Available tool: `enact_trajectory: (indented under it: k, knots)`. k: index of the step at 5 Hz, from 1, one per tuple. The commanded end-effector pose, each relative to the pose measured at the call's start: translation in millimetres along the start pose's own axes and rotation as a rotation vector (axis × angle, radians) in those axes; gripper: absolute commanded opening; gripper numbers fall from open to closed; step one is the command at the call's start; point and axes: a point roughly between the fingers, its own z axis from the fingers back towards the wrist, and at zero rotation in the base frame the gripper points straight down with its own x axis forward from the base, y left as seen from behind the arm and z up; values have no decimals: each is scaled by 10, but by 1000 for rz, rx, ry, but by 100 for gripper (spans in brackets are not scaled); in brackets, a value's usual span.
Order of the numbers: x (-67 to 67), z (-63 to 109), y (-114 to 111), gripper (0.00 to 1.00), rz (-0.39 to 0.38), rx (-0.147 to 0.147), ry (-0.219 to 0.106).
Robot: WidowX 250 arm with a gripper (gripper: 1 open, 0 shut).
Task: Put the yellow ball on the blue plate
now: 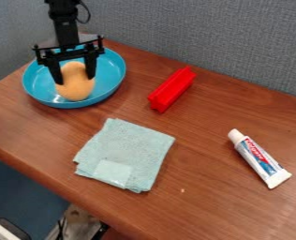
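A brown wooden table (226, 202) stands before a grey wall (226, 37).

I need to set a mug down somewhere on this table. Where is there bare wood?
Bare wood lies between the red block and the toothpaste tube, and along the front left edge beside the pale cloth. The back left corner is crowded: the blue plate holds the yellow ball, with the open claw straddling it.
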Motion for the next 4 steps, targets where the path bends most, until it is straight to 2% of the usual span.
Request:
enact_trajectory:
  k: [1, 2, 4]
  knots:
    - [78, 345, -43, 100, -3, -41, -83]
    - [85, 392, -51, 100, 2, -47, -78]
    - [176, 351, -55, 100, 26, -46, -81]
